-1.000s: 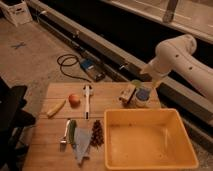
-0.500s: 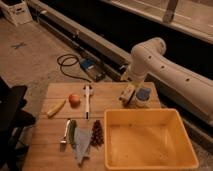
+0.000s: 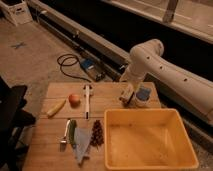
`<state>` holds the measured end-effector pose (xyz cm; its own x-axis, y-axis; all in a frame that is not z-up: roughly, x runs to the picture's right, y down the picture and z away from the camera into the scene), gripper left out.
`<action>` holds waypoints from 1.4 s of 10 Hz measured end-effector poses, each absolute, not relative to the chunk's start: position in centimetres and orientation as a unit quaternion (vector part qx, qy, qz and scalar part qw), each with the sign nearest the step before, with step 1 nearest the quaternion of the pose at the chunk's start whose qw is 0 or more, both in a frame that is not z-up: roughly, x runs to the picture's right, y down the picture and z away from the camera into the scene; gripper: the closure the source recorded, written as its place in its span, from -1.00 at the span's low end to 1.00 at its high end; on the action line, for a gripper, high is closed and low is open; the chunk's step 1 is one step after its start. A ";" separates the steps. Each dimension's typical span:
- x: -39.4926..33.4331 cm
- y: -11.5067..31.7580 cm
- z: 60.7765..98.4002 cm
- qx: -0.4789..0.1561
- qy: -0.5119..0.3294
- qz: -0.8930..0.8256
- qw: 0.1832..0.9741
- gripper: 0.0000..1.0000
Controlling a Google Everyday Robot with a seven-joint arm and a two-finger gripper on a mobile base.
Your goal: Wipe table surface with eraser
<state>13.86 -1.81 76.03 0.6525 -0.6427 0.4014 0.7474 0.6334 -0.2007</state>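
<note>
The table surface [image 3: 107,95] is a light-brown plank top in the lower half of the camera view. The eraser [image 3: 127,95], a small tan block, stands near the table's far right edge, next to a blue-lidded jar [image 3: 143,96]. My white arm reaches in from the right and bends down. My gripper [image 3: 126,86] is above the eraser, on its far side. I cannot tell whether it touches the block.
A big yellow tub [image 3: 145,113] fills the near right of the table. A white-handled tool [image 3: 87,99], an orange fruit [image 3: 74,99], a banana [image 3: 56,107], a cucumber [image 3: 72,131], grapes [image 3: 96,133] and a cloth [image 3: 82,146] lie to the left. A cable [image 3: 67,65] lies on the floor beyond.
My arm has swung to the left, and the gripper has moved from above the jar to above the eraser, slightly lower. The things on the table have not moved.
</note>
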 end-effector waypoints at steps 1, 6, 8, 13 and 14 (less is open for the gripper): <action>13.9 -1.6 76.4 -0.182 -0.155 -0.387 0.891 -0.28; 13.1 1.4 80.3 -0.220 -0.197 -0.374 0.879 -0.28; 12.7 1.9 81.1 -0.228 -0.207 -0.372 0.876 -0.28; 12.9 2.9 83.4 -0.253 -0.219 -0.366 0.868 -0.28; 13.0 3.2 83.6 -0.259 -0.220 -0.366 0.867 -0.28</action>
